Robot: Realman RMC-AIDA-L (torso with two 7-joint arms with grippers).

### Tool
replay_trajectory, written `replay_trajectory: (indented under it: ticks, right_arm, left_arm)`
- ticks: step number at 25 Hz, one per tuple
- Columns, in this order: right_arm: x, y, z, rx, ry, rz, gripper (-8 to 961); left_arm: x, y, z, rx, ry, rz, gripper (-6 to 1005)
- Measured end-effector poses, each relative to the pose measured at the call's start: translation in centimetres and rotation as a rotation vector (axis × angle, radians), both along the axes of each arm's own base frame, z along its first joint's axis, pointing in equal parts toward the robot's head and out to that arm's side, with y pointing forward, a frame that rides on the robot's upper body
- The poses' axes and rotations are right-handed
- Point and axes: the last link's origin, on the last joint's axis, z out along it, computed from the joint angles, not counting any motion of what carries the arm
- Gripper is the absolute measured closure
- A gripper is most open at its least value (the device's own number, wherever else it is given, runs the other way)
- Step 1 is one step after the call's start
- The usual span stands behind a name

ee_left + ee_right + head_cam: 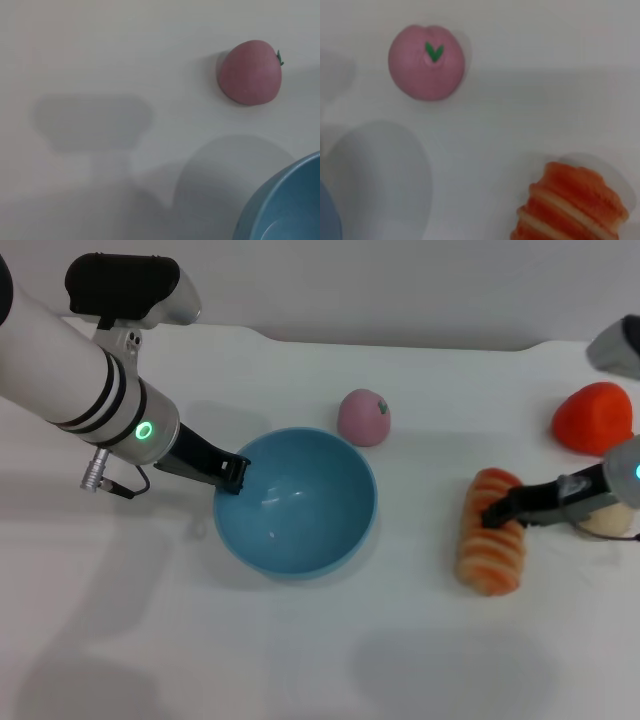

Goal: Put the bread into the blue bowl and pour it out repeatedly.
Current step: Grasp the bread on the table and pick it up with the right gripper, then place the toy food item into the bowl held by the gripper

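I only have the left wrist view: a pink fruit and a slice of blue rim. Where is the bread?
Observer: The bread lies on the table, right of the blue bowl, not in it.
Operator: Is anything on it?
Observer: The right gripper is down on its middle.
Operator: And the left arm?
Observer: The left gripper is at the bowl's left rim.
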Motion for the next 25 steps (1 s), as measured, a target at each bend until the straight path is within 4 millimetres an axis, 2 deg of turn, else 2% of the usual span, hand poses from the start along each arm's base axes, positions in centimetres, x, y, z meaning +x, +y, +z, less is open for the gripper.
replay_trajectory:
  ticks: [10, 11, 12, 16, 19, 25]
  right_arm:
    - [-0.5, 0.5, 3.8, 0.09, 0.118, 0.114, 625]
    - [-1.4, 0.7, 4.6, 0.11, 0.151, 0.196, 630]
    - [-1.4, 0.7, 4.6, 0.11, 0.151, 0.196, 635]
    - [-4.2, 1.0, 5.6, 0.138, 0.218, 0.435, 655]
    - [-6.2, 1.2, 5.5, 0.14, 0.251, 0.593, 674]
    - [-9.1, 1.6, 5.3, 0.189, 0.338, 0.752, 721]
  left_arm:
    - [-0.2, 0.1, -0.2, -0.002, 0.002, 0.008, 1000]
    - [-0.1, 0.2, -0.3, -0.008, 0.003, 0.013, 1000]
    - [-0.1, 0.2, -0.3, -0.008, 0.003, 0.013, 1000]
    - [0.2, 0.3, -1.0, -0.043, 0.016, 0.016, 1000]
    - [0.9, 0.5, -2.2, -0.071, 0.019, 0.001, 1000]
    - [2.8, 0.8, -4.3, -0.115, -0.03, -0.044, 999]
